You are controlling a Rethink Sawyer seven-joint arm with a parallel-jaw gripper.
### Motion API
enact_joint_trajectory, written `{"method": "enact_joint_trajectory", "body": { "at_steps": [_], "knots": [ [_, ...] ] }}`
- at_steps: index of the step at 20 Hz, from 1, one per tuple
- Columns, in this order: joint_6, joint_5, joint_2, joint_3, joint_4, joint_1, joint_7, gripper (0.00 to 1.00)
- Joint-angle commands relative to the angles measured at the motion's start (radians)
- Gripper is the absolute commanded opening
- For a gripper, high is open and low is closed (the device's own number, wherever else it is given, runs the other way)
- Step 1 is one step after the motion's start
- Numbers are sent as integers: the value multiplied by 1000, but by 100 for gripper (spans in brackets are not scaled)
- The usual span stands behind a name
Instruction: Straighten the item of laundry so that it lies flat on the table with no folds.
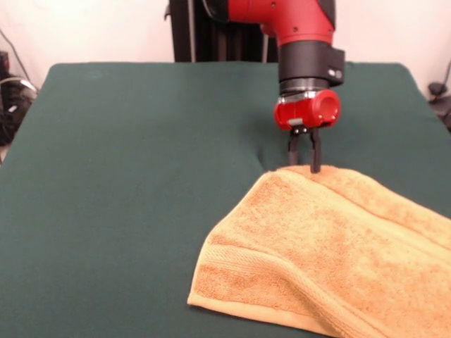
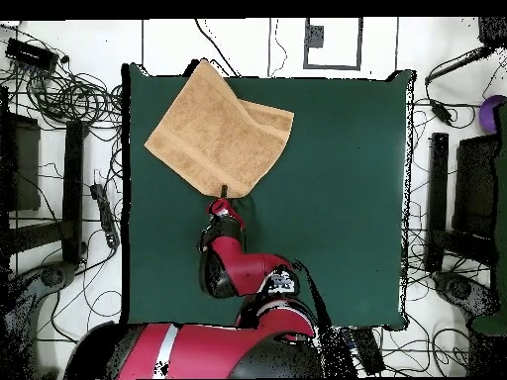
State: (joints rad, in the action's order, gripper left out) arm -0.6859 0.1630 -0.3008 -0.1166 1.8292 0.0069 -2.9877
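The golden-orange terry-cloth towel [image 1: 331,253] lies at the near right of the dark green felt-covered table [image 1: 127,183] in the front view, doubled over on itself, its woven band running along the near-left hem. Its right side passes out of that picture. The black two-fingered gripper [image 1: 304,167] on the red and black arm [image 1: 299,42] hovers open at the towel's far corner. Bare cloth stretches wide to the left and far side.
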Motion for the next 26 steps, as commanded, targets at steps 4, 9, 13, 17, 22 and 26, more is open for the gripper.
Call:
{"method": "enact_joint_trajectory", "body": {
  "at_steps": [4,9,13,17,22,26],
  "knots": [
    [252,-110,261,-53,-4,-84,-13,0],
    [261,-85,258,-36,-8,-108,-15,0],
    [253,-91,269,-35,-24,-109,-12,0],
    [259,-95,266,-32,-25,-108,-13,0],
    [262,-72,251,-24,-18,-118,-11,0],
    [265,-71,250,-23,-21,-120,-8,0]
  ]
}}
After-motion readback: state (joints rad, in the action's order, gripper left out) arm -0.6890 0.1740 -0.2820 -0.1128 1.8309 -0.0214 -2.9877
